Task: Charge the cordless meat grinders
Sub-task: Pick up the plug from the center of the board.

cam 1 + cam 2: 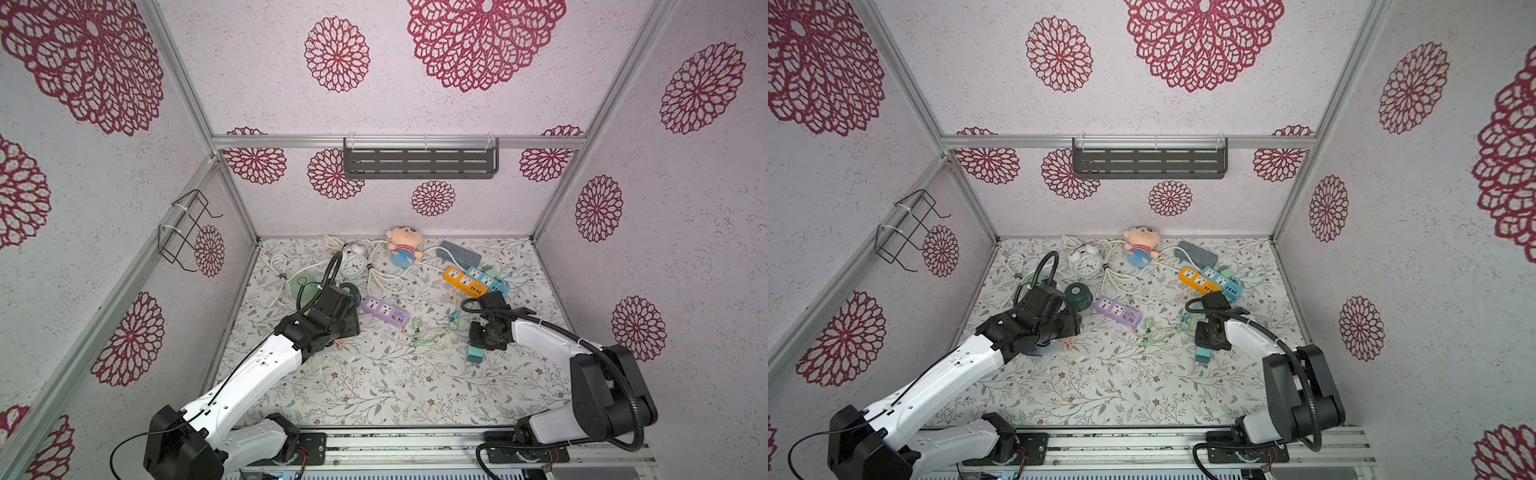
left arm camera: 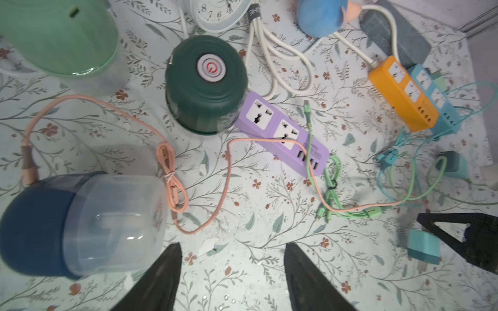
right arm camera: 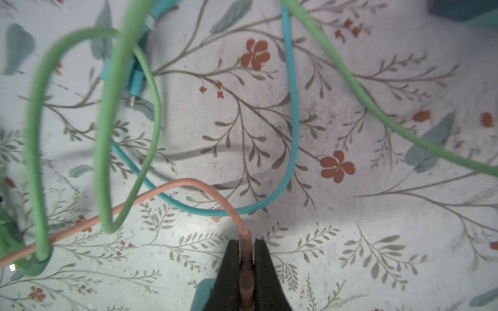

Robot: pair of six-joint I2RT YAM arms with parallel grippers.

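Navy grinder point(image 2: 67, 223), clearest from left wrist

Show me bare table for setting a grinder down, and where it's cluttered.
Best: the wide front strip of the mat, from the green cable tangle and teal adapter down to the front edge. A smaller gap lies between the purple power strip and orange power strip. Crowded: the back row around the alarm clock and plush doll, and beside the dark green grinder.

Both arms extended, left hand point(image 2: 233, 245) jaws apart, right hand point(image 3: 247, 242) pinched on pink cable point(image 3: 188, 183).
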